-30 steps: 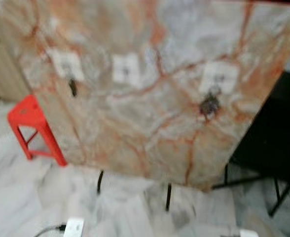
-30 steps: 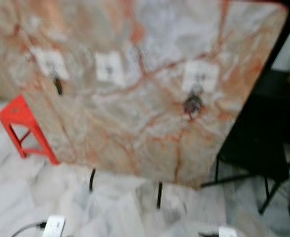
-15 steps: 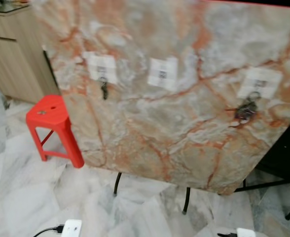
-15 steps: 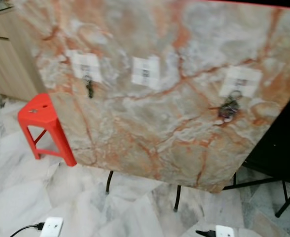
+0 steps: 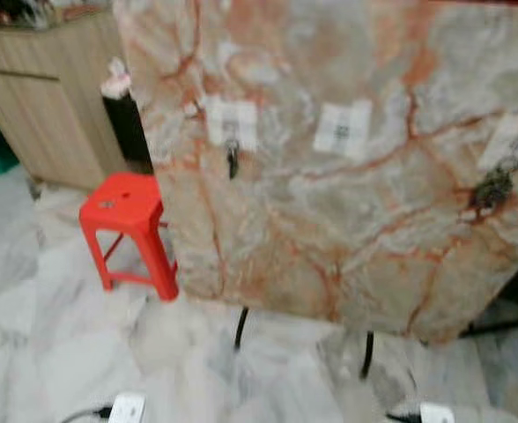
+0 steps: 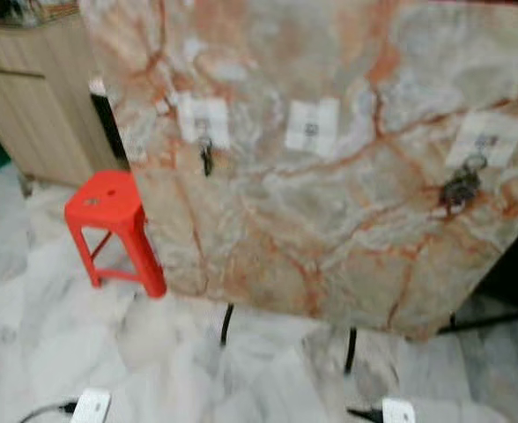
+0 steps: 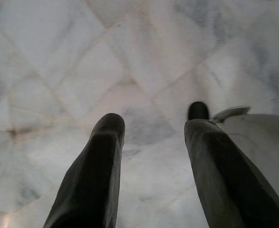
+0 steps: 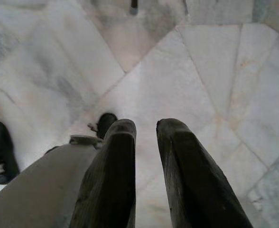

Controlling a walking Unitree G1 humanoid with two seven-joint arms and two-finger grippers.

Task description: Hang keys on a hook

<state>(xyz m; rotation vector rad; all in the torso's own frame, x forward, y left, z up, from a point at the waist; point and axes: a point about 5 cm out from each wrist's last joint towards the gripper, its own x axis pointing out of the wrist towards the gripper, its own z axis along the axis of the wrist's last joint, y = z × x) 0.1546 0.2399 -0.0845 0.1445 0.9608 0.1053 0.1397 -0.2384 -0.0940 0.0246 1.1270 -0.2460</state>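
With keys (image 6: 460, 188) already dangling from the right hook (image 6: 479, 150) on the marble slab (image 6: 329, 229), both end effectors (left (image 7: 151, 128) spread wide, right (image 8: 145, 128) narrowly parted) point floorward empty, so stepping nearer risks clipping the red stool (image 6: 109, 220).

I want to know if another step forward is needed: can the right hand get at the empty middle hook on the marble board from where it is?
Probably not yet. The right hand hangs low, fingers pointing at the floor tiles and holding nothing, while the middle hook sits high on the marble board, across open floor.
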